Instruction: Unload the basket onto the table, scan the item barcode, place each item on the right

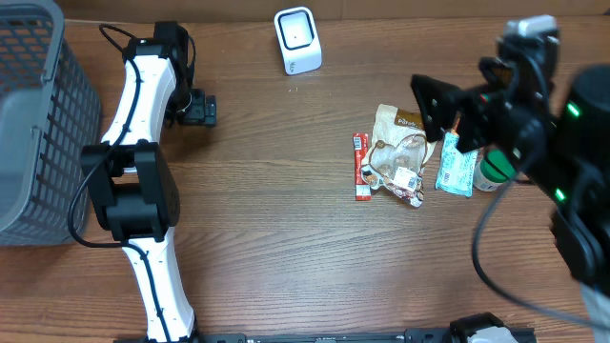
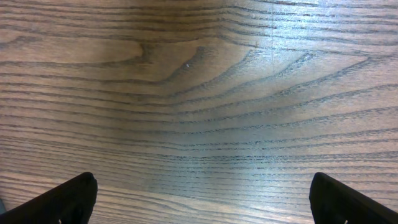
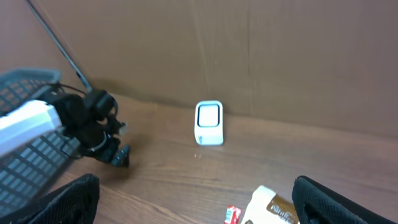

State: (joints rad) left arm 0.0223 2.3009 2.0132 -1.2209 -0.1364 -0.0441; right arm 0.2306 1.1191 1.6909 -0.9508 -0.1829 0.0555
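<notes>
**Op:** Just off the scanner point(image 1: 297, 40), on its basket side, my left tool point(image 1: 200, 110) hovers over bare desk point(image 1: 286, 238), jaws spread wide, nothing in them. No worry there.

**Spotter:** And the goods?

**Op:** A little farther from the scanner, on its other side, a red stick pack point(image 1: 360, 166) lies flat, tight beside a brown pouch point(image 1: 400, 143). My right tool point(image 1: 443, 110) hangs over the pouch's edge away from the scanner, jaws fully apart and empty. Farther out are a blue sachet point(image 1: 456, 170) and something green point(image 1: 494, 173), half hidden under the arm.

**Spotter:** What could bite you?

**Op:** The packs crowd each other. If I come down on the pouch, I may pinch a neighbour with it or drag the whole heap. Flat film could also slip from the fingers. And I can't make out which face carries a barcode, so I might show the scanner the wrong side and get no read.

**Spotter:** The basket?

**Op:** The basket point(image 1: 29, 124) is farthest from the scanner, well apart from everything.
</notes>
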